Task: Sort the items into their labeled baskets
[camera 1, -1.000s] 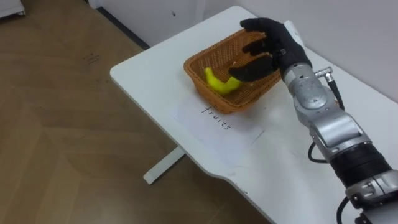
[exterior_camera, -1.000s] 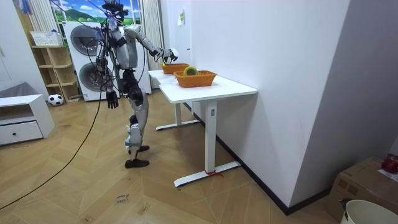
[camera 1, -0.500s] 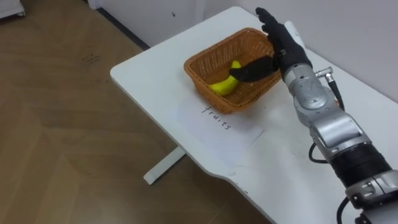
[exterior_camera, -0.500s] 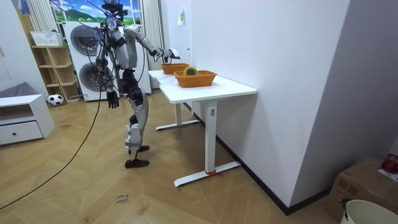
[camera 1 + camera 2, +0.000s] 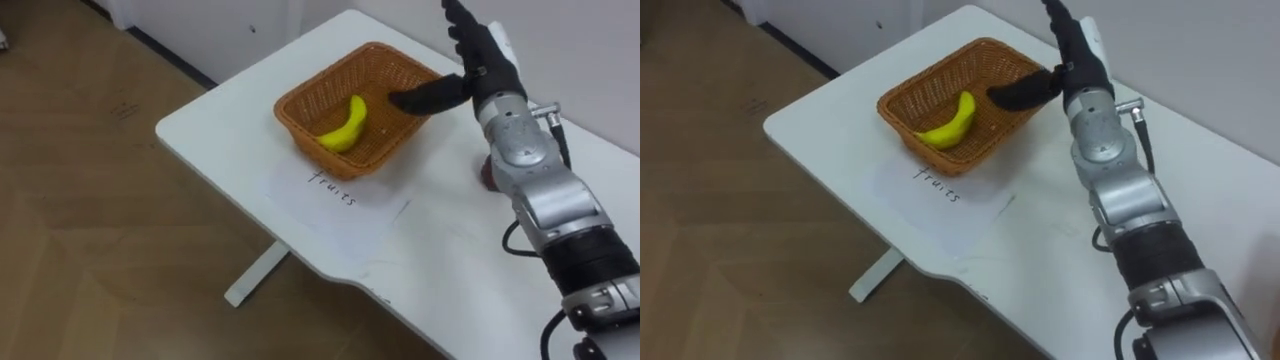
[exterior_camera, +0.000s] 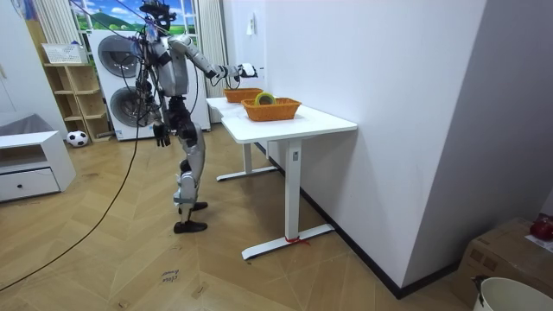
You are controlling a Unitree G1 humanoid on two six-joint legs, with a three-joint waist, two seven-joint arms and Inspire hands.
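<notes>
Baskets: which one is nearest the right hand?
The basket holding the banana; right hand at its rim. The other basket stands apart, farther along the table.

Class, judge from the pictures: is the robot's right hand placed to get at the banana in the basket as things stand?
Probably yes. The right hand hovers open at the far corner of the basket, and the banana lies uncovered inside with nothing over it.

Home-style room from where I stand: stacked washing machines, open shelf unit, football on wood floor, low drawer cabinet, white worktop.
</notes>
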